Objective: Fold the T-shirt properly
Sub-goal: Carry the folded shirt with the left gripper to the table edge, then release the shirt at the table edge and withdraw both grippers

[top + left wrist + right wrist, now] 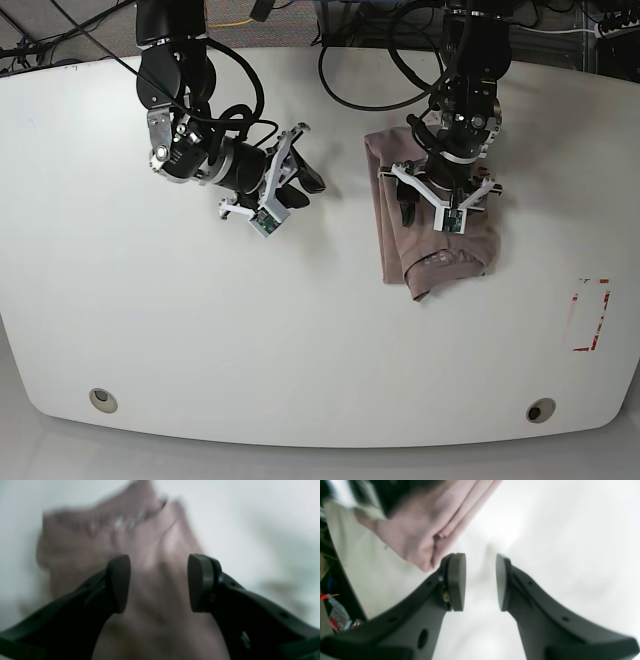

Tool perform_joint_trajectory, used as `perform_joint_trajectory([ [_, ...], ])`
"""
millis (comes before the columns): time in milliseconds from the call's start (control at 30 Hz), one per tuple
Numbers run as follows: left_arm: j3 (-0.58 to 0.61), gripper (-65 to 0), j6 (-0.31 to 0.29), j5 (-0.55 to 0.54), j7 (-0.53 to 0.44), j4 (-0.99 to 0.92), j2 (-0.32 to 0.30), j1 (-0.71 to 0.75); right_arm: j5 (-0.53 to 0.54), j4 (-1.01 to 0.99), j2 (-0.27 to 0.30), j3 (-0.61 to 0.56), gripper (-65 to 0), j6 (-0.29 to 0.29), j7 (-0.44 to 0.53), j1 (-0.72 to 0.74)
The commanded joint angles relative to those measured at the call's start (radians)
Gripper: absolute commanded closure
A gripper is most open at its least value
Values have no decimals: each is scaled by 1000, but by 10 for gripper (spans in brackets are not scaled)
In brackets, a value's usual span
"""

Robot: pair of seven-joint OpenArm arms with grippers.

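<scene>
The mauve-brown T-shirt [440, 255] lies folded into a narrow, slightly rumpled bundle on the white table [200, 330], right of centre. My left gripper [447, 200] hovers right over it, open and holding nothing. In the blurred left wrist view the shirt [155, 545] fills the space under and between the fingers of the left gripper [160, 582]. My right gripper [300, 182] is open and empty above bare table, to the left of the shirt. In the right wrist view the right gripper [478, 581] is over white table, with the shirt's folded edge [420, 530] at the upper left.
A red dashed rectangle [590, 315] is marked near the table's right edge. Cables [350, 60] lie along the back edge. Two round fittings [100, 400] sit near the front edge. The right wrist view shows the table edge and clutter [337, 617] beyond it.
</scene>
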Motion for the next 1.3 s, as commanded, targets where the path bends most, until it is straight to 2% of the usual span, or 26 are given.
perform_joint_trajectory([
  [0, -5, -343, 20, 3, -73, -52, -9, -5, 47, 8, 0, 38, -190, 22, 24, 14],
  [133, -23, -340, 23, -1, -80, -154, -14, 0, 85, -1, 22, 92, -189, 25, 24, -15],
  [267, -75, -340, -25, -4, -77, -189, -57, -6, 87, 16, 23, 110, -189, 25, 24, -20],
  [367, -121, -339, -120, -4, -47, -195, -106, -12, 87, 31, 40, 110, -189, 23, 24, -20],
  [467, -184, -339, -239, -4, 22, -194, -166, -14, 87, 43, 62, 110, -189, 23, 24, -34],
  [567, -253, -339, -370, 0, 55, -204, -259, -41, 81, 76, 62, 112, -189, 22, 24, -48],
  [667, -310, -339, -459, 3, 56, -266, -345, -71, 82, 83, 60, 112, -189, 18, 24, -48],
  [767, -359, -339, -523, 3, 56, -327, -440, -83, 85, 85, 60, 112, -189, 18, 24, -58],
  [867, -402, -339, -549, 0, 55, -388, -523, -83, 85, 85, 62, 112, -189, 18, 24, -69],
  [1000, -450, -339, -554, -4, 45, -500, -635, -110, 85, 88, 62, 112, -189, 22, 24, -72],
  [1067, -457, -339, -563, -4, 24, -545, -666, -121, 85, 103, 62, 112, -189, 22, 24, -75],
  [1133, -480, -339, -601, -4, -22, -606, -700, -123, 85, 122, 62, 110, -189, 22, 24, -78],
  [1233, -565, -339, -664, -6, -70, -660, -712, -126, 84, 129, 62, 107, -189, 22, 24, -78],
  [1267, -586, -339, -667, -6, -70, -658, -714, -127, 84, 129, 62, 107, -189, 22, 24, -78],
])
